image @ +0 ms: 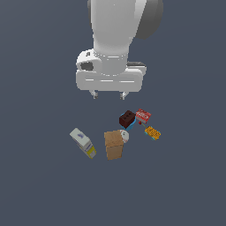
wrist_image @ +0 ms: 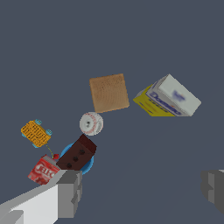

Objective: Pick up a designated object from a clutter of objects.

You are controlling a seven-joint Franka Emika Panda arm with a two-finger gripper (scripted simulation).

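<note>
The designated object, a small flat orange packet [image: 152,133] [wrist_image: 35,133] with dark speckles and cyan edges, lies at the exterior view's right end of the clutter. Close to it sit a red box with white lettering [image: 143,115] [wrist_image: 43,170] and a dark maroon brick [image: 127,119] [wrist_image: 77,153]. My gripper [image: 108,94] [wrist_image: 142,187] hangs open well above the floor, behind the clutter and apart from every item. Nothing is between its grey fingers [wrist_image: 70,192].
A tan wooden block [image: 114,144] [wrist_image: 109,92] stands in the middle with a small white ball [image: 125,136] [wrist_image: 91,123] beside it. A white-and-yellow carton [image: 83,142] [wrist_image: 167,96] lies apart toward the exterior view's left. A blue disc [wrist_image: 89,164] shows under the maroon brick.
</note>
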